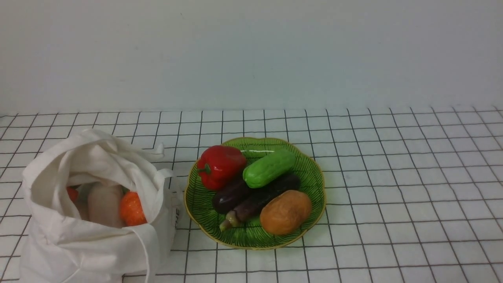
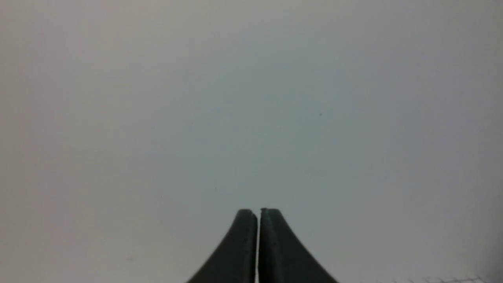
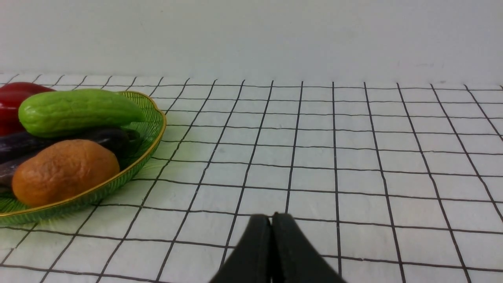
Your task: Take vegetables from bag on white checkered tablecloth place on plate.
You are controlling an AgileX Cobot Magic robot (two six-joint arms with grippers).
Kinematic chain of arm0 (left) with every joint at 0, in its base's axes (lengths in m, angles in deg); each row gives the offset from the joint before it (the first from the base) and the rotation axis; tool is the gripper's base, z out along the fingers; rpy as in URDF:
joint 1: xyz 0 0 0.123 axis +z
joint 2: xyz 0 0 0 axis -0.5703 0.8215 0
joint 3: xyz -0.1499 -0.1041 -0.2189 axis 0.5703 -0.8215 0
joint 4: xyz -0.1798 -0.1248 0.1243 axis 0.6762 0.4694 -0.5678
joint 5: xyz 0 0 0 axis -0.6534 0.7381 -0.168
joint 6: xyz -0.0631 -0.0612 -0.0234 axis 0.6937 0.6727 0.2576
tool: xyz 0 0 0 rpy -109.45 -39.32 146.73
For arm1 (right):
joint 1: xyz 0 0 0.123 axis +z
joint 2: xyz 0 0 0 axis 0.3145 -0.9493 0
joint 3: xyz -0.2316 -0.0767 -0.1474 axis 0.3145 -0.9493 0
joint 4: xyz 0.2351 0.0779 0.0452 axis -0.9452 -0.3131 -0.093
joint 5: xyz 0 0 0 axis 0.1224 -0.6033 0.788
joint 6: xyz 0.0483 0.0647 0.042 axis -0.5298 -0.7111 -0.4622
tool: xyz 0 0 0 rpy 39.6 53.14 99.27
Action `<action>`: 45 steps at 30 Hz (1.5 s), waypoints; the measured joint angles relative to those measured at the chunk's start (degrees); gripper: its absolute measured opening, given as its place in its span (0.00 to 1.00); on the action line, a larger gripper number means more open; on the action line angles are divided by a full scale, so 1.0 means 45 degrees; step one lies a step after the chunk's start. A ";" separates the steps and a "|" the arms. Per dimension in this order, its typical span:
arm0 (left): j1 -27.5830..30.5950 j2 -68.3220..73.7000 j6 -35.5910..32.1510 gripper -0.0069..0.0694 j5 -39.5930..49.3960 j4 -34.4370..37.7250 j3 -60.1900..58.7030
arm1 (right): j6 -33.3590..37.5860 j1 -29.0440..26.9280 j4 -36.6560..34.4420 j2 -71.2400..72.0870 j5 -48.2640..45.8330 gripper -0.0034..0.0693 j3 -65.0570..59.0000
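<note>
Left wrist view: my left jaws are pressed together, empty; my right jaws likewise. On the plate (image 1: 314, 177) lies the cucumber (image 1: 268, 168). An orange piece (image 1: 132, 208) and a pale piece (image 1: 104, 204) sit inside the bag (image 1: 78, 243), so unloading looks unfinished

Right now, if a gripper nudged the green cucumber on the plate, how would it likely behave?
The cucumber looks glossy, so probably slippery in a pinch. Rounded and resting on the eggplants rather than flat on the plate, it could likely roll off them if nudged. It spans them without sagging, so it seems stiff.
</note>
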 joint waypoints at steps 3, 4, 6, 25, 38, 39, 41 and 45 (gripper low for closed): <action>0.0000 -0.0102 0.0011 0.08 -0.0153 0.0072 -0.0258 | 0.0000 0.0000 0.0000 0.0000 0.0000 0.03 0.0000; 0.0000 -0.0102 0.0011 0.08 -0.0153 0.0102 -0.0329 | 0.0000 0.0000 0.0000 0.0000 0.0000 0.03 0.0000; 0.0000 -0.0102 0.0011 0.08 -0.0125 0.0138 -0.0405 | 0.0000 0.0000 0.0000 0.0000 0.0000 0.03 0.0000; 0.0470 -0.0089 -0.0549 0.08 -0.1222 0.0458 -0.4165 | -0.0092 0.0000 0.0011 0.0000 0.0000 0.03 0.0000; 0.4466 -0.0034 -0.5591 0.08 -0.4192 0.4702 -0.9434 | -0.0100 0.0000 0.0011 0.0000 0.0000 0.03 0.0000; 0.4479 -0.0024 -0.5610 0.08 -0.4180 0.4648 -0.9526 | -0.0100 0.0000 0.0011 0.0000 0.0000 0.03 0.0000; 0.4490 -0.0024 -0.5611 0.08 -0.4014 0.4467 -0.9558 | -0.0100 0.0000 0.0011 0.0000 0.0000 0.03 0.0000; 0.4502 -0.0024 -0.5633 0.08 -0.3120 0.4004 -0.9573 | -0.0100 0.0000 0.0011 0.0000 0.0000 0.03 0.0000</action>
